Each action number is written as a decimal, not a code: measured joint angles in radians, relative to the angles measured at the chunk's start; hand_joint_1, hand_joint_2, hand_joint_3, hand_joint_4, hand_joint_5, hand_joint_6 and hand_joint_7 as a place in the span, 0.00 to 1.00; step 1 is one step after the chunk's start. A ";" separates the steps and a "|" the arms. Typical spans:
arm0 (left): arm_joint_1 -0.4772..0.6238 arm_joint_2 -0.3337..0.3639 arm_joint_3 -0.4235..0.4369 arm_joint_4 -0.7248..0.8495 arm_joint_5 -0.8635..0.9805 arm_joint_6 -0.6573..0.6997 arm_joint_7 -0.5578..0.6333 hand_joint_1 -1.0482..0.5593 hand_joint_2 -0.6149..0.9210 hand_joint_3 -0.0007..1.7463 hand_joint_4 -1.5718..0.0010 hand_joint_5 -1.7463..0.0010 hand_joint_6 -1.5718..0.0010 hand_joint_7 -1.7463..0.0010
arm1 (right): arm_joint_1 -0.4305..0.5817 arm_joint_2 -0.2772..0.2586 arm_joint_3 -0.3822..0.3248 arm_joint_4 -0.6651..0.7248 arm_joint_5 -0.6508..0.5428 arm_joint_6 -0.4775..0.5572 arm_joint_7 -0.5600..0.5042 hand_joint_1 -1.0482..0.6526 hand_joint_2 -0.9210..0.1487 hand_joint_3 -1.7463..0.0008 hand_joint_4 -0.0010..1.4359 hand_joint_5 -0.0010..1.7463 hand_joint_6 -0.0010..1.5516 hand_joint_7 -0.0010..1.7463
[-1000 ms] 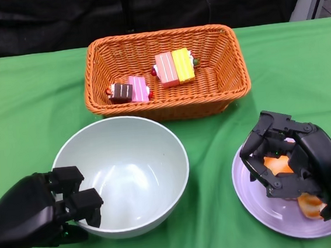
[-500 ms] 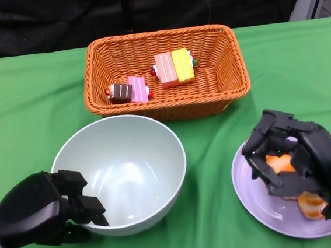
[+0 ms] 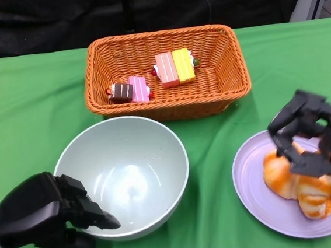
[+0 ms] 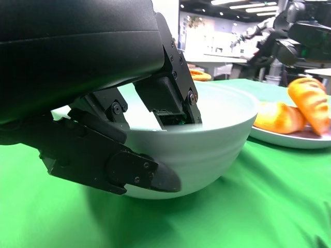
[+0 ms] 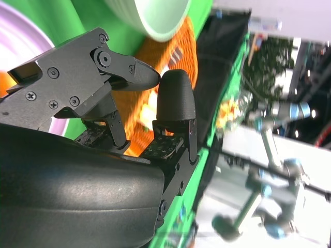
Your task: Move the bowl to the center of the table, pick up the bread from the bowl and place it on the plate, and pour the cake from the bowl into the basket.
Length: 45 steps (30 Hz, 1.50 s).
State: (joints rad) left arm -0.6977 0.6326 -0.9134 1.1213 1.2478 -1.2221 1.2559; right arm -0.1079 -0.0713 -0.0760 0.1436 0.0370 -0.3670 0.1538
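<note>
The pale green bowl [image 3: 129, 174] stands empty on the green cloth in front of the basket. My left hand [image 3: 45, 214] is at its near left rim, fingers stretched out along the rim and thumb apart below, not clamping it. The left wrist view shows the fingers [image 4: 173, 106] at the bowl [image 4: 207, 150] rim and the thumb off the outer wall. Orange bread [image 3: 294, 182] lies on the lilac plate [image 3: 250, 180] at the right. Above its far right part hovers my right hand [image 3: 316, 139], fingers closed and empty. Cake pieces [image 3: 175, 67] lie in the wicker basket [image 3: 232, 82].
More cake, brown and pink [image 3: 130, 91], lies at the basket's left end. The basket stands just behind the bowl. Bare green cloth lies between bowl and plate. The right wrist view shows the right hand [image 5: 103, 119] with bowl [image 5: 160, 15] and basket [image 5: 155, 77] beyond.
My right hand has lifted off the bread and drawn to the right, uncovering it on the plate. My left hand's fingers have uncurled from the bowl's rim.
</note>
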 measured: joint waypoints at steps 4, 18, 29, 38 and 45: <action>-0.003 0.004 0.004 0.005 -0.011 -0.047 -0.002 0.11 1.00 0.23 0.39 0.88 0.43 1.00 | -0.011 -0.006 -0.019 -0.004 0.007 0.000 -0.011 0.56 0.31 0.49 0.51 0.91 0.44 0.75; -0.020 0.009 0.140 0.102 -0.296 -0.290 -0.390 0.02 1.00 0.26 0.59 1.00 0.65 1.00 | -0.033 -0.006 -0.035 0.046 0.016 -0.055 -0.019 0.55 0.36 0.44 0.52 0.89 0.46 0.70; 0.071 -0.015 0.213 0.192 -0.959 -0.379 -0.911 0.03 1.00 0.25 0.56 0.98 0.62 0.98 | -0.048 -0.005 -0.062 0.073 0.015 -0.064 -0.094 0.55 0.33 0.47 0.53 0.85 0.46 0.69; 0.212 -0.109 0.410 -0.107 -1.676 -0.037 -1.525 0.22 0.99 0.16 0.42 0.94 0.56 0.98 | -0.049 0.001 -0.063 0.072 -0.005 -0.044 -0.141 0.55 0.19 0.63 0.50 0.85 0.43 0.69; 0.256 -0.283 0.822 -0.170 -1.902 0.240 -1.696 0.57 1.00 0.15 0.55 0.34 0.36 0.85 | -0.049 0.005 -0.094 0.063 -0.002 -0.013 -0.184 0.56 0.14 0.66 0.46 0.89 0.41 0.70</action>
State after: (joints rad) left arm -0.4416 0.3498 -0.0919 0.9517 -0.6538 -0.9824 -0.4404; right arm -0.1569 -0.0658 -0.1703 0.2064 0.0350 -0.3801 -0.0299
